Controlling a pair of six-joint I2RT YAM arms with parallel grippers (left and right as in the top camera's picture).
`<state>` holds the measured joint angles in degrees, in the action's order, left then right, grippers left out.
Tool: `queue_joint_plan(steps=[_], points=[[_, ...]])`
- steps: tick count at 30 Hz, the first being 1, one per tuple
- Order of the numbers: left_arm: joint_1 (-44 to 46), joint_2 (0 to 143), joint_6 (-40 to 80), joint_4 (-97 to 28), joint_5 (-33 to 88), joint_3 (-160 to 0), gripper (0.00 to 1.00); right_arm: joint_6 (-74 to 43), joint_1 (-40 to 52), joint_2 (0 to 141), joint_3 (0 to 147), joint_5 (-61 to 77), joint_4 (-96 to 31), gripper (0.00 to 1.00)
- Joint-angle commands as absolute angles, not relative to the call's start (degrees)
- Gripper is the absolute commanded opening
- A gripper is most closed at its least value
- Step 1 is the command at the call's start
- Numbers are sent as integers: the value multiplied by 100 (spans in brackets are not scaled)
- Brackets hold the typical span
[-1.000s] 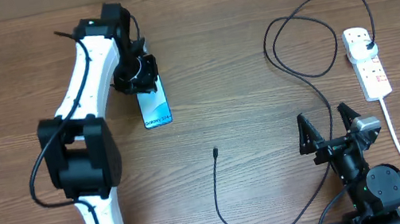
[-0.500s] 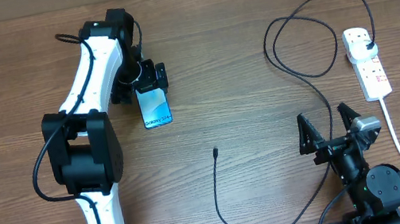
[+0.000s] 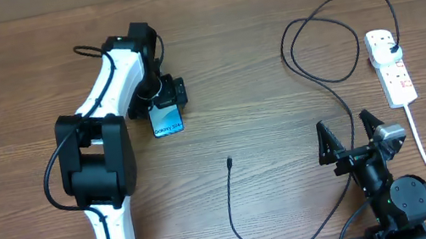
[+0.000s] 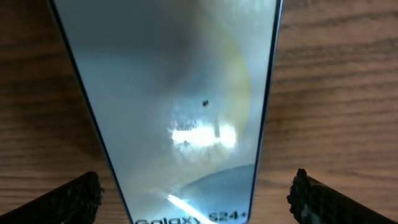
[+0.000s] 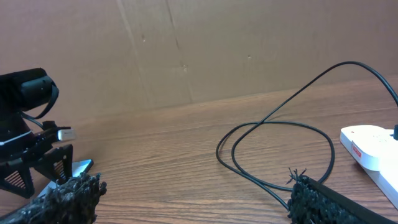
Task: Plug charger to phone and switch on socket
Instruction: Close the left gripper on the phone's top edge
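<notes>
Left hand (image 3: 165,98), spread, straddles the slim lit-screen smartphone (image 3: 167,122); right hand (image 3: 350,139) is spread too. Thin black charger cable (image 3: 229,164) remains unplugged from the phone, and the white oblong power strip (image 3: 394,74) apparently unswitched.

Work surface: a wood-grain table (image 3: 257,70), mid-brown, its grain running left to right across the whole overhead view. Along its far edge stands a plain brown cardboard panel (image 5: 217,50) with faint slanting creases, filling the backdrop. Lighting is even and soft, and shadows are weak.
</notes>
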<state>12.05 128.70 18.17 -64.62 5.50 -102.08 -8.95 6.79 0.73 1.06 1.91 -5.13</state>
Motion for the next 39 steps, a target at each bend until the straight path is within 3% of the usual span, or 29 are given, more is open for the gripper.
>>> queue_joint_plan(steps=[1,10,14,23,31,34,35,39], points=[[1284,12914,2099,-6368,-23,-10119,100,-869,668,34,45,134,-482,100],[1295,12914,2139,-5653,38,-9437,99,-869,668,34,45,137,-482,100],[1295,12914,2036,-5498,370,-9155,86,-869,668,34,45,134,-482,100],[1420,12914,1806,-6023,607,-9011,78,-869,668,34,45,134,-482,100],[1765,12914,1776,-6455,602,-9011,84,-869,668,34,45,134,-482,100],[1885,12914,1778,-6425,550,-9011,93,-869,668,34,45,134,-482,100],[1905,12914,1778,-6403,519,-9011,100,-869,668,34,45,137,-482,100],[1925,12914,1831,-6346,449,-9011,100,-869,668,34,45,134,-482,100]])
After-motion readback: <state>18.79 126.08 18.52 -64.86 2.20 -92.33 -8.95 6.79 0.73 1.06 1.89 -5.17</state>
